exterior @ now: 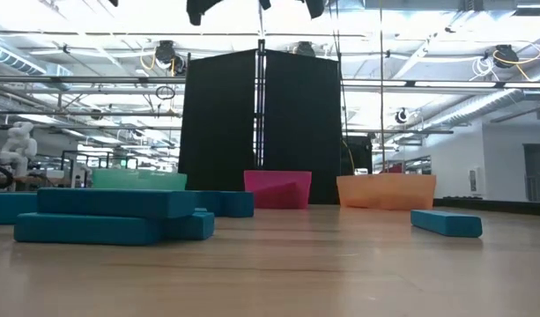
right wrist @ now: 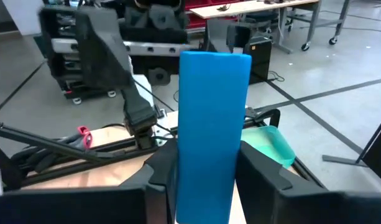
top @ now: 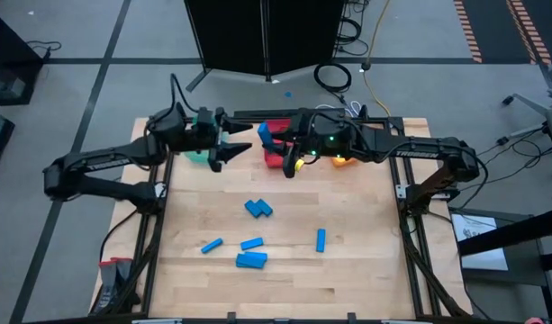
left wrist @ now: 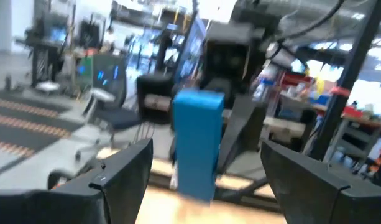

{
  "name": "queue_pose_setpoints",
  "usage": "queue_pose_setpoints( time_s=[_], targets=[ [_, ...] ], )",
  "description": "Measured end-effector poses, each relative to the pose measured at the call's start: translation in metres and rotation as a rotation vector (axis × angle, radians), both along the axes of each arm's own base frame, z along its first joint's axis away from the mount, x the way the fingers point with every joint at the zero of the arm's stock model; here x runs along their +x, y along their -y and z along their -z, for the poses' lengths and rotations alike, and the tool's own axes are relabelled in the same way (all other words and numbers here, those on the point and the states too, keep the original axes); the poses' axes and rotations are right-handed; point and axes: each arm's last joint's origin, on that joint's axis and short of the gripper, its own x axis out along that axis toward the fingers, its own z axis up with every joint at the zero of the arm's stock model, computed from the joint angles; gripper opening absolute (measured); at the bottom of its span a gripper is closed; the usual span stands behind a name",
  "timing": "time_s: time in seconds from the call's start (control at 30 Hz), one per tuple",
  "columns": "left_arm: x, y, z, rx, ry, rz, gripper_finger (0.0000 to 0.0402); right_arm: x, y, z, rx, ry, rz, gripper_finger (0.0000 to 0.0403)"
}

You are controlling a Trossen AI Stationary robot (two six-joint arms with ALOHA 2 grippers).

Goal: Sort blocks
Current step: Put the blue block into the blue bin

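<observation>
Blue block point(right wrist: 214, 134) clamped upright in right gripper point(right wrist: 206, 171).

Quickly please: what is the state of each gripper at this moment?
Left gripper: open, holding nothing, near the teal bin.
Right gripper: closed on a blue block, held upright by the far bins.
</observation>
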Motion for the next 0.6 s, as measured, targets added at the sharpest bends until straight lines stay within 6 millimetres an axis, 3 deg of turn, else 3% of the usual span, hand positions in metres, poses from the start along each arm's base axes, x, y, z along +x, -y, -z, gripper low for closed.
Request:
queue_pose_setpoints(
  time_s=[0.6],
  targets=[
    [0.033, -0.004, 0.011, -0.07, 0.077, 0.039, 0.0305, 0.001, -0.005, -0.001, -0.007, 0.007, -0.038, 0.0104]
  ],
)
